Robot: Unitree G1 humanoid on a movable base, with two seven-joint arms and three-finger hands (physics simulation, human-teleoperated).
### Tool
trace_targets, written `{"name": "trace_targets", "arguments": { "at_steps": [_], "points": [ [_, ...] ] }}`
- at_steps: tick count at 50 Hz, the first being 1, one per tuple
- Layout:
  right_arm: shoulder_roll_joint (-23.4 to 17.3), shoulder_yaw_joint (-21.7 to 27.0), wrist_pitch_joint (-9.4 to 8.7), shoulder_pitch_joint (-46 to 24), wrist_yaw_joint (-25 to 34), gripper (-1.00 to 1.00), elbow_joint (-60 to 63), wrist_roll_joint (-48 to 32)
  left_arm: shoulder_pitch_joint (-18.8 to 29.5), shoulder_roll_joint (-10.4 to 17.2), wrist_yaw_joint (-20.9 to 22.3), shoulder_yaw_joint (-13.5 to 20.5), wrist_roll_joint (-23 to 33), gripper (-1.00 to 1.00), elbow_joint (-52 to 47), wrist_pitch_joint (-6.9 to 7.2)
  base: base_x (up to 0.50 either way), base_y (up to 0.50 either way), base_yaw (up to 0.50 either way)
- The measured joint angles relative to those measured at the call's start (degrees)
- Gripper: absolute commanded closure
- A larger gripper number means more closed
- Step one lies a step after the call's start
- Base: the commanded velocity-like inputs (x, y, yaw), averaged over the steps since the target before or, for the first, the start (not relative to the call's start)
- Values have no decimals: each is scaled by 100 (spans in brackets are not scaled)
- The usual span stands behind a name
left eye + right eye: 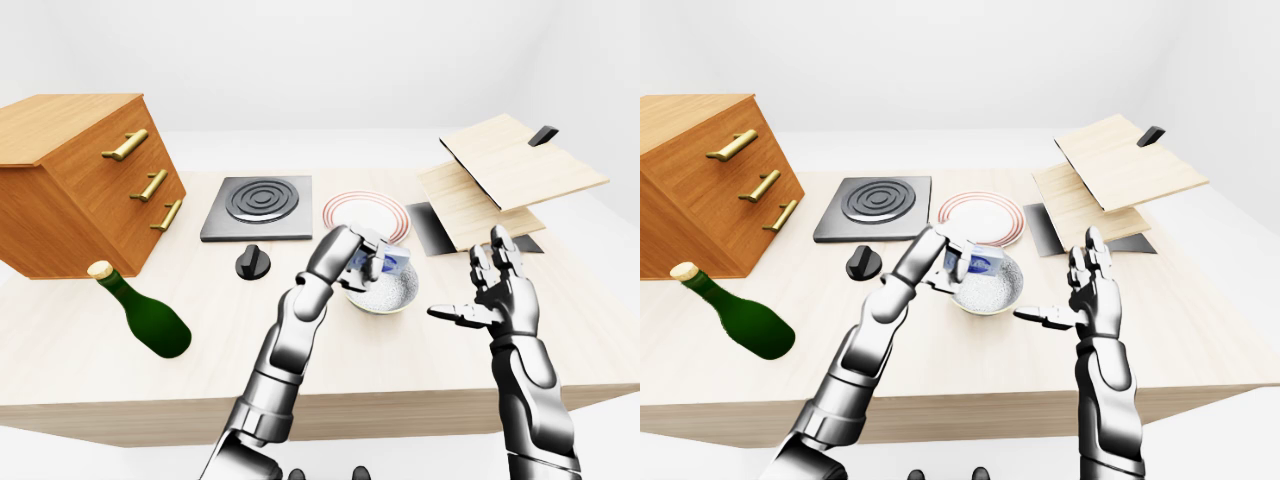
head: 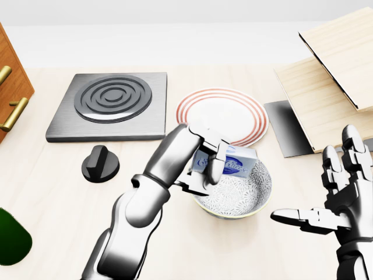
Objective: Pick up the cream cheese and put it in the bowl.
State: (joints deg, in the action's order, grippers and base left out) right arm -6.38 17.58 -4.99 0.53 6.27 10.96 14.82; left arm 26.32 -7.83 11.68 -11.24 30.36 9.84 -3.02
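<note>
The cream cheese [image 2: 236, 163] is a small white and blue box. My left hand [image 2: 205, 157] is shut on it and holds it over the left rim of the bowl [image 2: 245, 199], a white patterned bowl on the table. The box sits tilted, partly inside the bowl's opening. My right hand [image 2: 326, 192] is open and empty, to the right of the bowl, fingers spread, apart from it.
A red-ringed plate [image 2: 227, 114] lies just above the bowl. A stove burner [image 2: 111, 105] and black knob [image 2: 100, 164] lie at left. A green bottle [image 1: 145, 310] lies at left, a wooden drawer cabinet [image 1: 80, 180] behind it. Wooden boards [image 1: 500, 180] stand at right.
</note>
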Motion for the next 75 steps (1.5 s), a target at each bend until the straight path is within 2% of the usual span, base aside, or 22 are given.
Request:
{"name": "trace_targets", "arguments": {
  "at_steps": [13, 29, 37, 57, 75],
  "points": [
    [-16, 76, 5, 54, 92, -100, -88, 95, 379, -160, -5, -61, 561, 100, 488, -130, 0, 0, 0],
    [-41, 127, -1, 49, 130, -100, -156, 199, 431, -92, 570, -64, 1068, 100, 375, -183, 0, 0, 0],
    [-41, 129, -1, 57, 143, -100, -149, 224, 494, -56, 694, -34, 1168, 100, 443, -198, 0, 0, 0],
    [-17, 156, -1, 115, 199, -100, -52, 266, 775, 30, 303, 69, 1292, 100, 1394, -198, 0, 0, 0],
    [-20, 162, 15, 117, 220, -100, -110, 283, 833, 5, 3, 66, 1409, 100, 1879, -198, 0, 0, 0]
  ]
}}
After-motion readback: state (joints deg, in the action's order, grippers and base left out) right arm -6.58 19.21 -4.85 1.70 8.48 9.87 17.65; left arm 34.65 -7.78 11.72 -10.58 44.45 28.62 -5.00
